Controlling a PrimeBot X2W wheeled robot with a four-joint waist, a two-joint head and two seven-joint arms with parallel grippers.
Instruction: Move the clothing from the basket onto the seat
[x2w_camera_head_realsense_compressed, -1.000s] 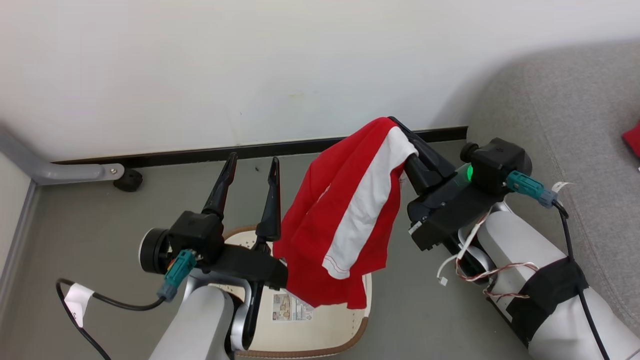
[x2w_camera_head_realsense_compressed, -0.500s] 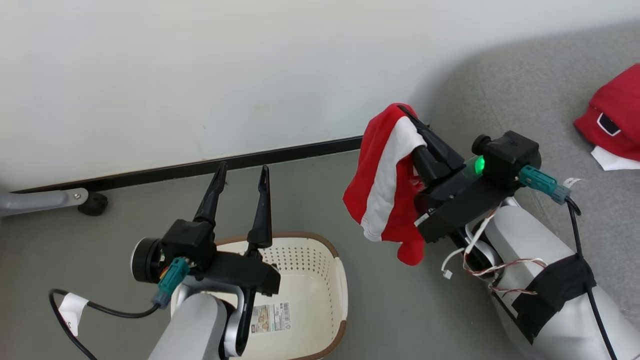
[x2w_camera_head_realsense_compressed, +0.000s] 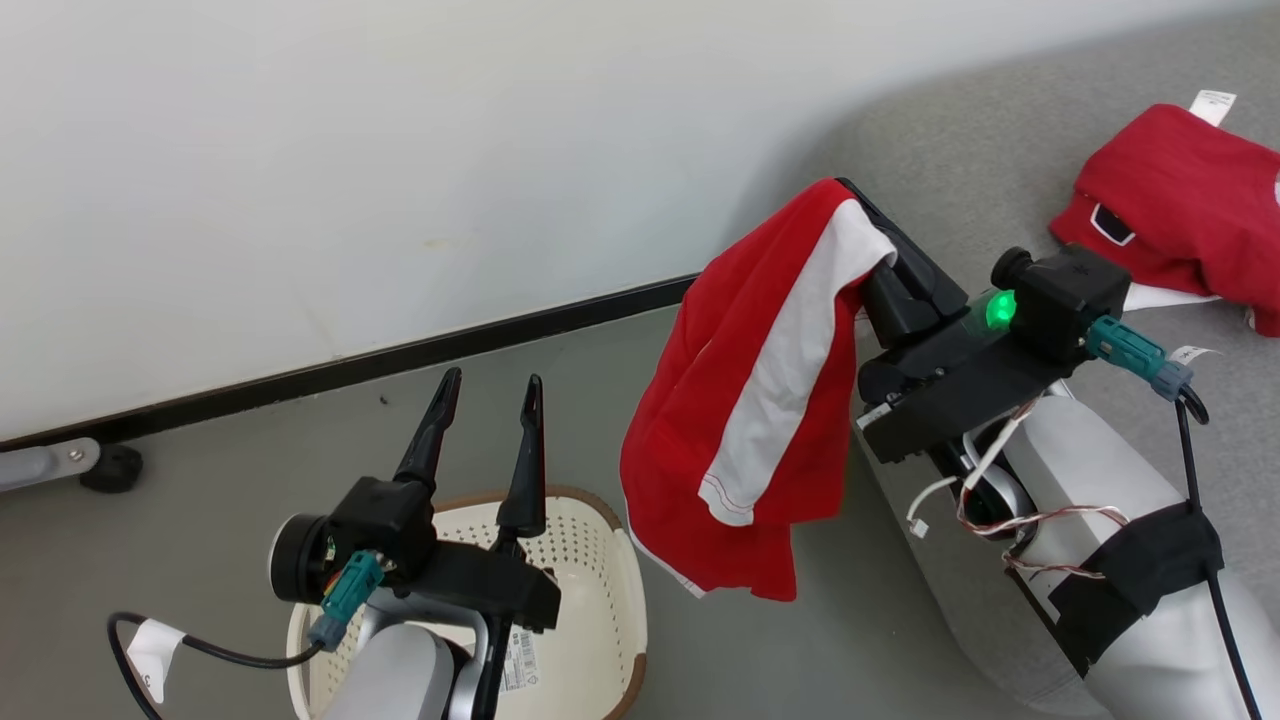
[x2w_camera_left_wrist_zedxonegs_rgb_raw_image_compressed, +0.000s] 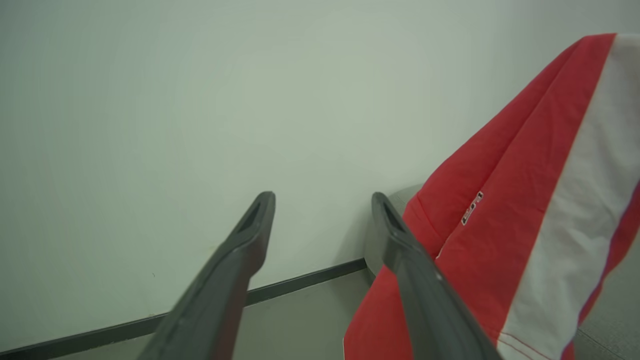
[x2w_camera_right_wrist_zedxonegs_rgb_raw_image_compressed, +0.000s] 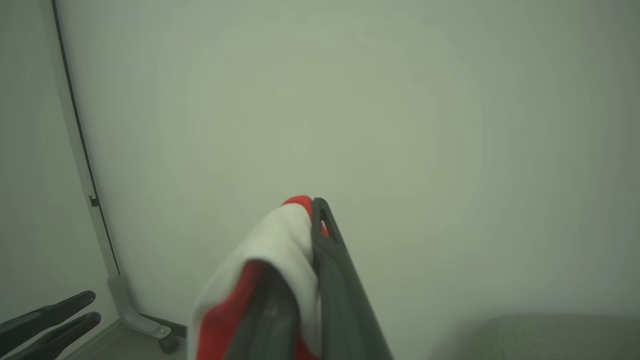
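My right gripper (x2w_camera_head_realsense_compressed: 855, 195) is shut on a red garment with a white stripe (x2w_camera_head_realsense_compressed: 760, 400), which hangs in the air above the floor between the basket and the seat. That garment (x2w_camera_left_wrist_zedxonegs_rgb_raw_image_compressed: 520, 210) fills the right of the left wrist view, and its bunched top (x2w_camera_right_wrist_zedxonegs_rgb_raw_image_compressed: 270, 260) drapes over my right fingers. The cream basket (x2w_camera_head_realsense_compressed: 600, 590) stands on the floor at lower left and holds no clothing where I can see inside. Above it my left gripper (x2w_camera_head_realsense_compressed: 490, 395) is open and holds nothing. Another red garment (x2w_camera_head_realsense_compressed: 1180, 210) lies on the grey seat (x2w_camera_head_realsense_compressed: 960, 160) at upper right.
A white wall with a black baseboard (x2w_camera_head_realsense_compressed: 400, 355) runs behind the work area. A grey metal leg with a black foot (x2w_camera_head_realsense_compressed: 100, 465) sits at far left. Grey floor (x2w_camera_head_realsense_compressed: 250, 450) lies around the basket.
The camera has swung right, so the basket sits lower left and more of the seat shows. My right gripper has carried the hanging garment away from the basket toward the seat.
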